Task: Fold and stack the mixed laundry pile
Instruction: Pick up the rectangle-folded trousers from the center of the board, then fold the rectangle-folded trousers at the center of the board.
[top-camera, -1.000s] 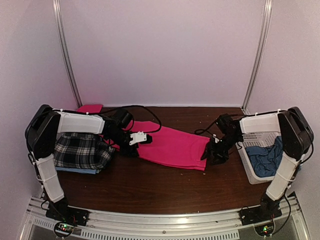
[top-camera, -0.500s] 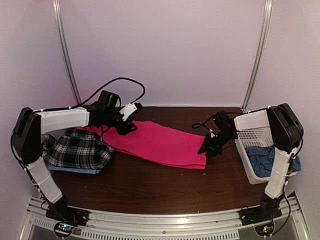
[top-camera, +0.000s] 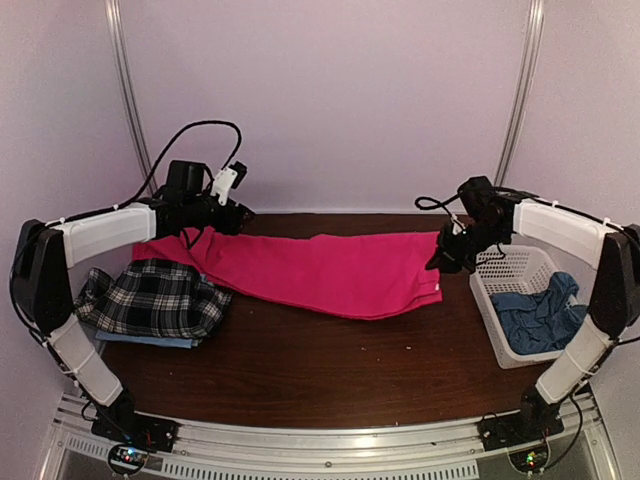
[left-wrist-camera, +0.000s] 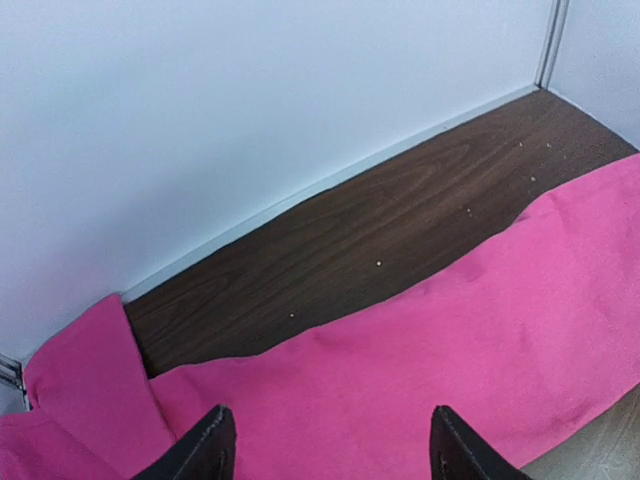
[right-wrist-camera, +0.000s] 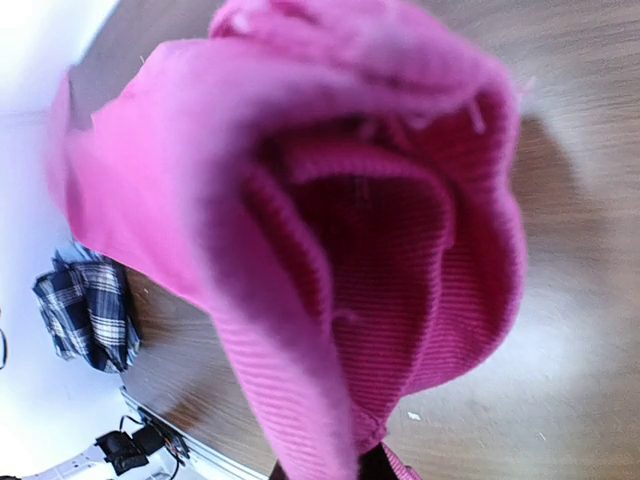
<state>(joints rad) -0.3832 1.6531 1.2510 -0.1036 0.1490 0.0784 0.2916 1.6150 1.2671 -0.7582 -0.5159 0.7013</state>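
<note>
The hot-pink trousers (top-camera: 330, 270) lie stretched in a long band across the back of the dark wood-grain surface (top-camera: 320, 370). The right hand (top-camera: 443, 262) is clamped tight on their right end, where the fine ribbed knit bunches into folds. The left hand (left-wrist-camera: 328, 452) hangs over the left end, fingers spread, gripping nothing. A crumpled black-and-white plaid shirt (top-camera: 150, 300) sits on a flat light blue shirt (top-camera: 160, 341). A duller blue cloth (top-camera: 540, 318) is heaped in the white lattice basket (top-camera: 510, 270).
</note>
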